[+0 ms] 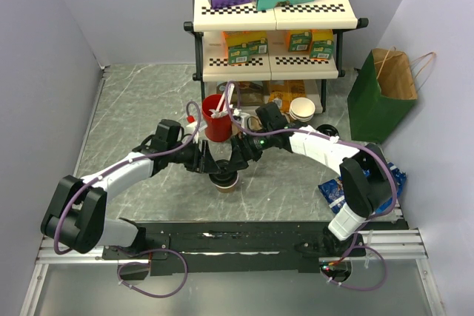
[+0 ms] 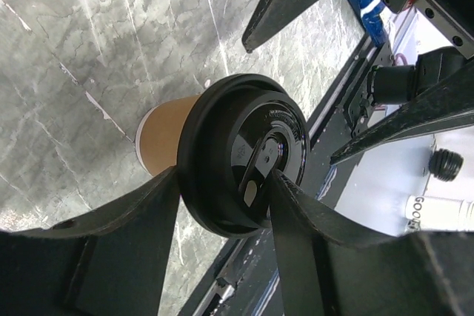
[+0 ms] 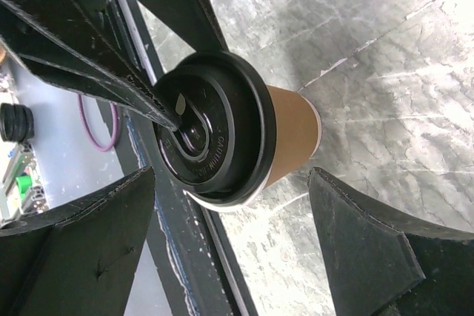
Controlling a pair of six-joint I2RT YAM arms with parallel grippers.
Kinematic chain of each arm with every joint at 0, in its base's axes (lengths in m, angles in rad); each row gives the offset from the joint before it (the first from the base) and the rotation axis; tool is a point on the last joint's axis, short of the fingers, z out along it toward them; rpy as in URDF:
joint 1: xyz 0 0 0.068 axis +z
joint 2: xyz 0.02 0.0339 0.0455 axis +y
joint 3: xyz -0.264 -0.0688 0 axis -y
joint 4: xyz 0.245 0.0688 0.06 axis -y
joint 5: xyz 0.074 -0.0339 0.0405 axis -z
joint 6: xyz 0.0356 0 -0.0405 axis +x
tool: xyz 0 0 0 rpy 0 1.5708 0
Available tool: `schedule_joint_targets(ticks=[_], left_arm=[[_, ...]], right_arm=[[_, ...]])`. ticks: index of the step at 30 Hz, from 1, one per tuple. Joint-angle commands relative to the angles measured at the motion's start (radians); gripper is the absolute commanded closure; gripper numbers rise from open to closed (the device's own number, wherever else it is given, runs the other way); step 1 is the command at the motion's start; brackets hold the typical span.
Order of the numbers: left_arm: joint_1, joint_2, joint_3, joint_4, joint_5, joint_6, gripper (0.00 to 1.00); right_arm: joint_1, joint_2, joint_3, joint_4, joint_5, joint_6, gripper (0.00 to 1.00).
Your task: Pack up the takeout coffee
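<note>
The takeout coffee (image 1: 224, 180), a brown paper cup with a black lid, stands upright on the grey marble table in front of both arms. My left gripper (image 1: 210, 164) is half open at its lid (image 2: 237, 146). One finger is at the outside of the rim and the other sits in the lid's recess by the sip hole. The brown cup wall (image 2: 164, 138) shows below. My right gripper (image 1: 238, 159) is open. In the right wrist view its fingers (image 3: 89, 234) stand wide on either side of the cup (image 3: 290, 132) and do not touch it.
A red cup of stirrers (image 1: 215, 118) stands just behind the grippers. A shelf rack (image 1: 270, 31) of boxes is at the back, with a stack of pale cups (image 1: 302, 109) at its foot. A green paper bag (image 1: 381, 98) stands at the right. A blue packet (image 1: 394, 181) lies by the right arm.
</note>
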Motion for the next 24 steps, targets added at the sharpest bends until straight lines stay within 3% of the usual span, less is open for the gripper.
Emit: schedule_joint_targets(ticks=[1,24], left_arm=[[-0.01,-0.028,0.042,-0.008,0.004,0.042,0.43],[-0.075,-0.017,0.102,-0.08,-0.085,0.16,0.4]], right_arm=[[0.016,0.001,0.007,-0.027,0.015,-0.027,0.11],[0.03,0.054,0.031,-0.09,0.074,-0.023,0.14]])
